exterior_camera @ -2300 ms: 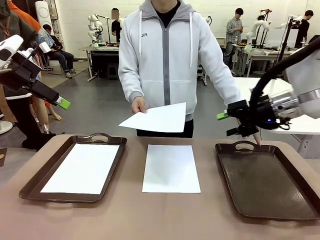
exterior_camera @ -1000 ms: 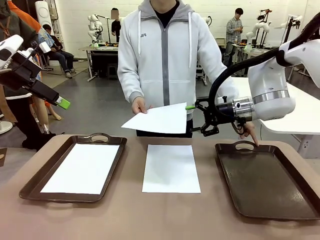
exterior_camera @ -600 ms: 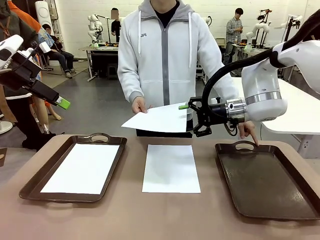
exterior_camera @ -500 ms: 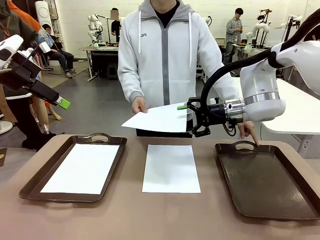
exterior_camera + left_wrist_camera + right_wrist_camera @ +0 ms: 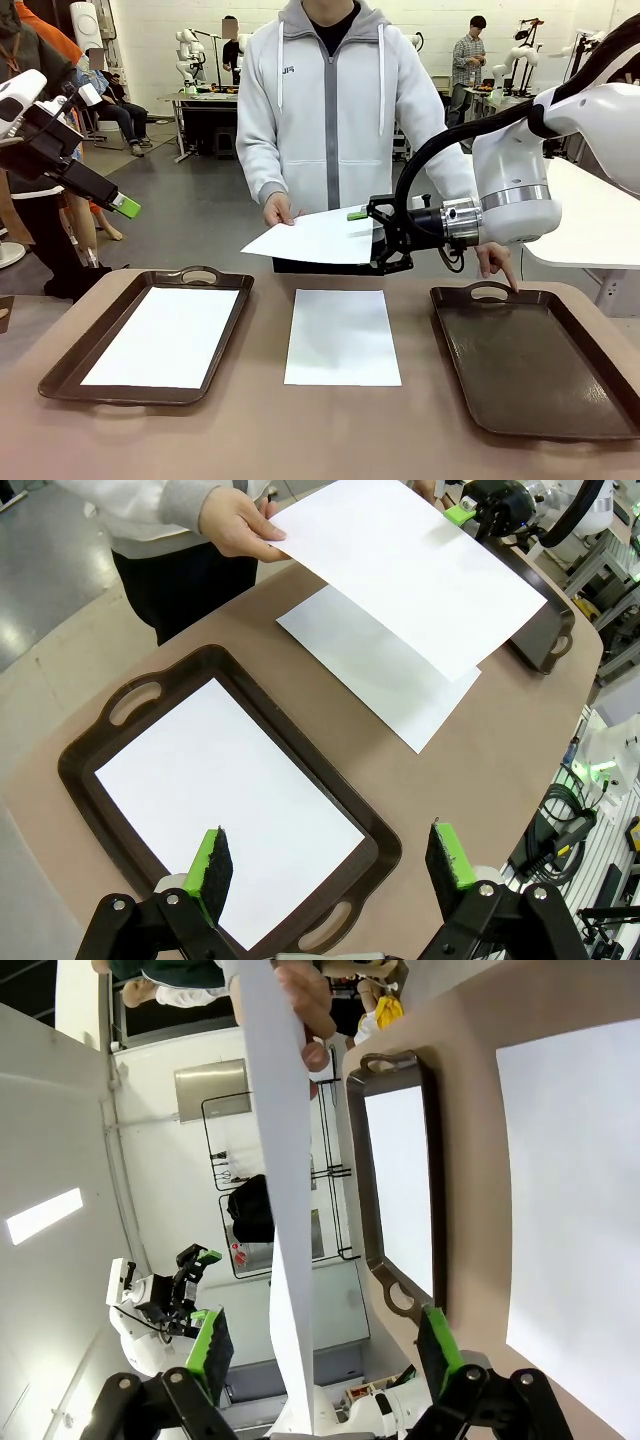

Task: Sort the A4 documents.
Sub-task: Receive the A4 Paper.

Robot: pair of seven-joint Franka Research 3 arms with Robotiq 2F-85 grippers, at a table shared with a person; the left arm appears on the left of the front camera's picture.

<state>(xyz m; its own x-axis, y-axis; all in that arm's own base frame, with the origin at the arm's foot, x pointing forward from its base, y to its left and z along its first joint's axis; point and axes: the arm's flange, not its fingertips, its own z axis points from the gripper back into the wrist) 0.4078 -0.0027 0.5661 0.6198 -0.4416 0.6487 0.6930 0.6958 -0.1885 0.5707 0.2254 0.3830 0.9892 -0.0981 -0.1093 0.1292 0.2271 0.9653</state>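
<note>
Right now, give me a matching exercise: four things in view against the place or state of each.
1 held sheet
2 middle sheet
3 left tray
4 left gripper

a open, raised in the air
b carries a sheet
c between the right gripper's fingers
d flat on the table

Pairs: 1-c, 2-d, 3-b, 4-a

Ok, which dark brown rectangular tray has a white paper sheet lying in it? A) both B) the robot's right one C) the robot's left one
C: a white paper sheet lies in the left dark brown tray; the right tray shows just its dark floor.
</note>
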